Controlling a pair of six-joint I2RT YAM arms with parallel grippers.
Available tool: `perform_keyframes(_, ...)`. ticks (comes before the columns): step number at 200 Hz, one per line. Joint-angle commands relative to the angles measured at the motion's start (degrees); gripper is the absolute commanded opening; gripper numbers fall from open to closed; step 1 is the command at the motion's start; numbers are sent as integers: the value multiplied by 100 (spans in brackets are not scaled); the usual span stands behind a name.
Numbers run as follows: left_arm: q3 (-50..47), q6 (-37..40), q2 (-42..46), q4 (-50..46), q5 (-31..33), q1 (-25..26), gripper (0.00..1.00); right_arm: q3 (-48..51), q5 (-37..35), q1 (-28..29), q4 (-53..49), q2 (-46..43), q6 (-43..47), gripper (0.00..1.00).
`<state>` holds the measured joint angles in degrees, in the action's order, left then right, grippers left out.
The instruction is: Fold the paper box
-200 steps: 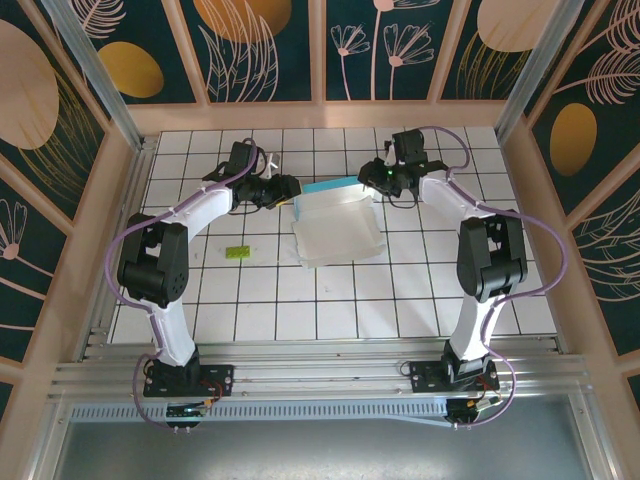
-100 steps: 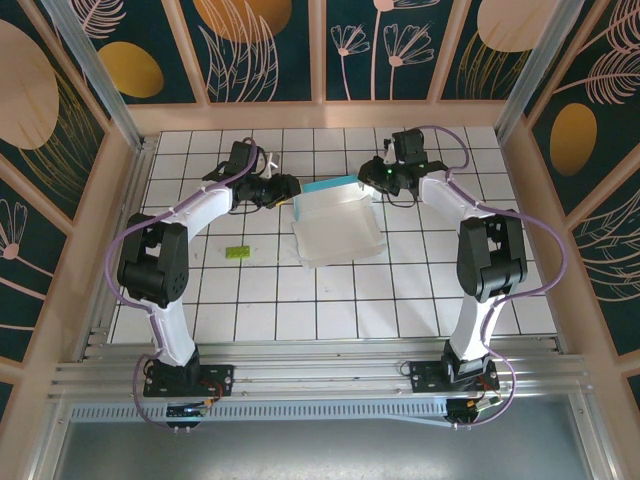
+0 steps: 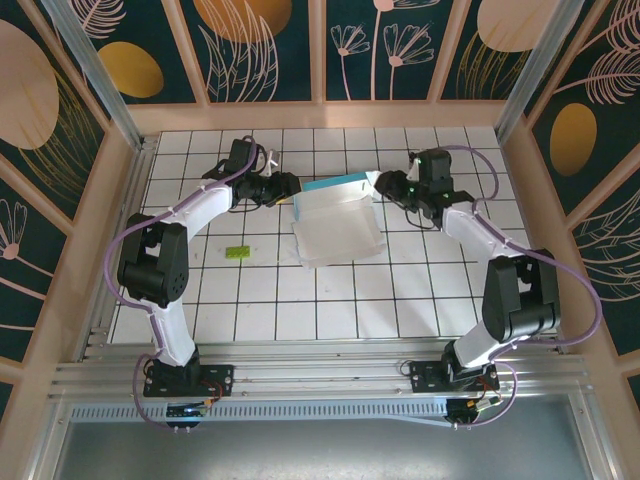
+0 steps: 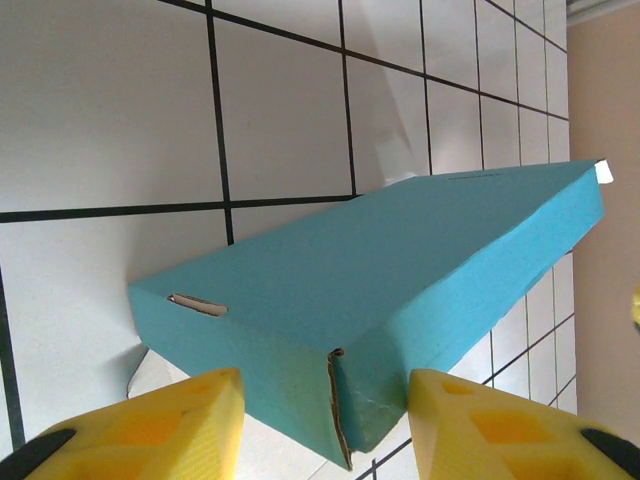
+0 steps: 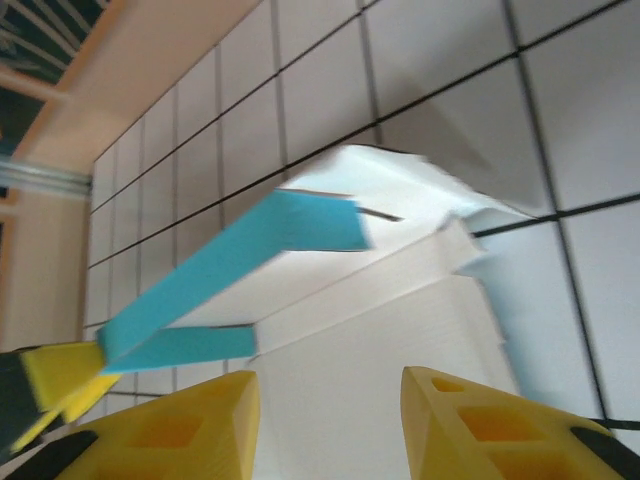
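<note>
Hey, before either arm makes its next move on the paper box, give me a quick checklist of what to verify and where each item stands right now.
1. Left end effector open: ok, the teal corner of the paper box sits in its gap.
2. Left end effector touching the card: cannot tell.
3. Right end effector open: ok, gripping nothing.
4. Far teal flap raised: ok.
5. Box closed up: not ok, its white inside faces up.
6. Lime-green block apart from the box: ok, it lies to the box's left.
</note>
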<state>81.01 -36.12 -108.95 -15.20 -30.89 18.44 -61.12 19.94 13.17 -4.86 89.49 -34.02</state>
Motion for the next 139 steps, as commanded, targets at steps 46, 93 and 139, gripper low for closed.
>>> perform_keyframes(46, 274, 4, -153, -306, 83, 27, 47, 304, -272, 60, 1330, 1044, 391, 44)
perform_keyframes(93, 319, 35, -227, -369, 122, 24, 46, -38, -337, 127, 1805, 1814, 599, 45)
perform_keyframes(139, 279, 20, -62, -221, 79, 20, 45, -233, -338, 210, 2070, 2270, 581, 45)
